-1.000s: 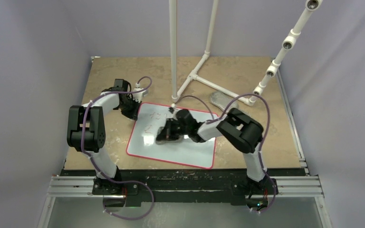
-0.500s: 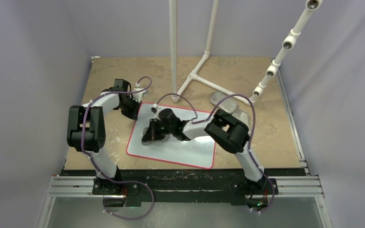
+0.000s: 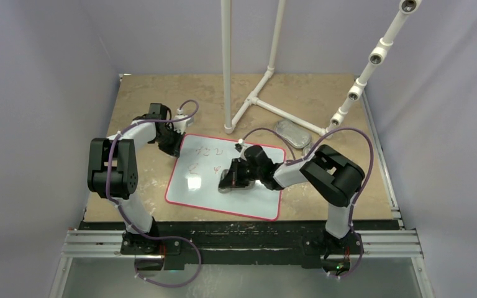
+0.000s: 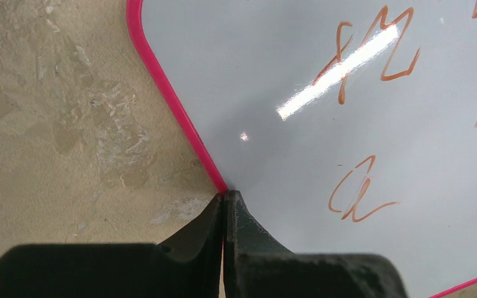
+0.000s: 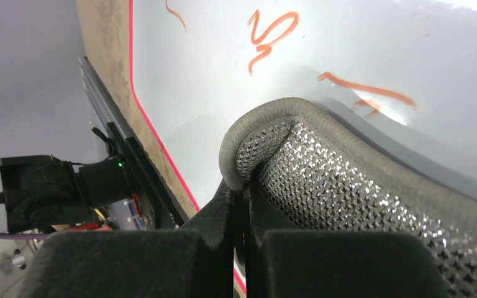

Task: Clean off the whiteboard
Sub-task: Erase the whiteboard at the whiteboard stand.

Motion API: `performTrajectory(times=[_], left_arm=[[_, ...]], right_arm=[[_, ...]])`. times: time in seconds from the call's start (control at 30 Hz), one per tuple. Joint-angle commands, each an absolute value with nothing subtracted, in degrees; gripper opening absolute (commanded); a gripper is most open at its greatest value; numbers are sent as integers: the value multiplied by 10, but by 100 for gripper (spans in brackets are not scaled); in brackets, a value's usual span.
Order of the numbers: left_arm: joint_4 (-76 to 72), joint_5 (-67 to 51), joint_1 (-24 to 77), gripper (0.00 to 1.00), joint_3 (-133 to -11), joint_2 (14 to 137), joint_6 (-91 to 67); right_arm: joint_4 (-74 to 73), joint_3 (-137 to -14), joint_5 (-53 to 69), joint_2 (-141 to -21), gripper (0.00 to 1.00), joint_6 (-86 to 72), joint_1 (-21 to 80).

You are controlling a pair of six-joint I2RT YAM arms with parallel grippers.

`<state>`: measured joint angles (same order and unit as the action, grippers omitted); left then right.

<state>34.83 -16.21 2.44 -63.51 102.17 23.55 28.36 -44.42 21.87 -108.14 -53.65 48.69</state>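
The whiteboard (image 3: 248,202) lies flat on the tan table, white with a thin red rim, and red scribbles (image 3: 208,152) mark its left half. My right gripper (image 3: 235,179) is over the board's middle, shut on the rim of a silvery-grey mesh pad (image 5: 348,186) that lies against the board (image 5: 211,93) near a red stroke (image 5: 366,90). My left gripper (image 4: 225,195) is shut, its tips resting on the red rim at the board's far-left corner (image 3: 177,144), one finger over the table and one over the board (image 4: 286,155). Scribbles (image 4: 360,192) show beside it.
A second silvery-grey oval pad (image 3: 292,132) lies on the table past the board's far right corner. A white pipe frame (image 3: 254,99) stands at the back, and a jointed white pipe (image 3: 372,59) slants up at the right. A black rail (image 3: 242,239) runs along the near edge.
My right gripper swept the pad left across the board, then back right to the board's middle. The left gripper has stayed at the corner.
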Motion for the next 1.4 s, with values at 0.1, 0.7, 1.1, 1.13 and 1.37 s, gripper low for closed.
performTrajectory(times=[0.1,0.7,1.1,1.13,1.37], left_arm=[[401,-103,20,0,-598,1050,246],[406,-102,20,0,-590,1037,254],[404,-107,20,0,-587,1038,251],[405,-108,20,0,-588,1037,251],[403,-110,19,0,-587,1032,259]], right_arm=[[211,-535,123,-1192,0,-529,518],[266,-377,-11,-1125,0,-689,408],[201,-766,102,-1331,0,-626,532],[192,-778,110,-1339,0,-624,533],[240,-557,129,-1242,0,-656,471]])
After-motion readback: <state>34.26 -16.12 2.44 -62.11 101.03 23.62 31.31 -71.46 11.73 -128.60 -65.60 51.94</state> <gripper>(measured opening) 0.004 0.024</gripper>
